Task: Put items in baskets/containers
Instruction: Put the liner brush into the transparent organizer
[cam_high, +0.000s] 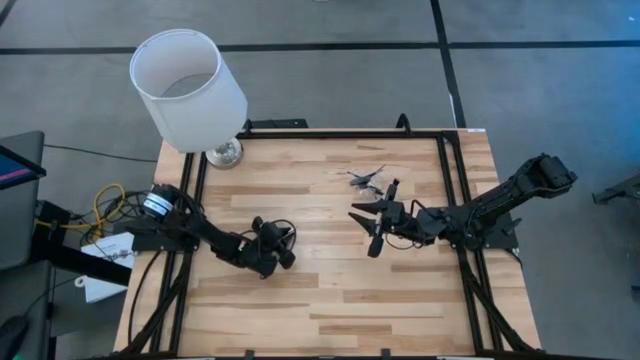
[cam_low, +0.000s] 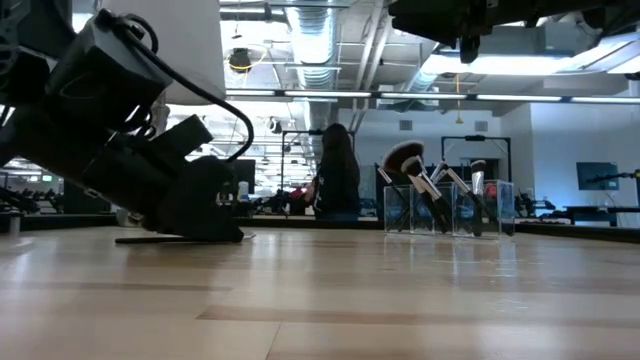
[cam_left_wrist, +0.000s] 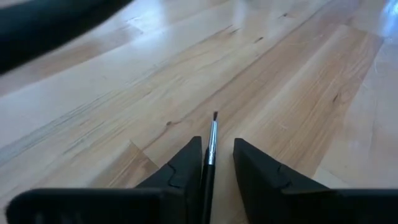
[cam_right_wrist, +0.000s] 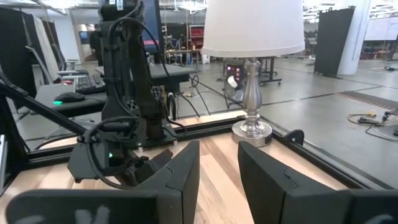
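Done: we count most brushes (cam_low: 425, 185) standing in the container (cam_low: 450, 210), far right.
Left: left hand (cam_left_wrist: 211, 163) straddles one brush (cam_left_wrist: 211, 138), unclenched.
Right hand (cam_right_wrist: 217, 165): empty, parted.

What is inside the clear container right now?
The clear container holds several makeup brushes standing head-up, one with a fluffy head. Their lower ends overlap, so the exact count stays unclear.
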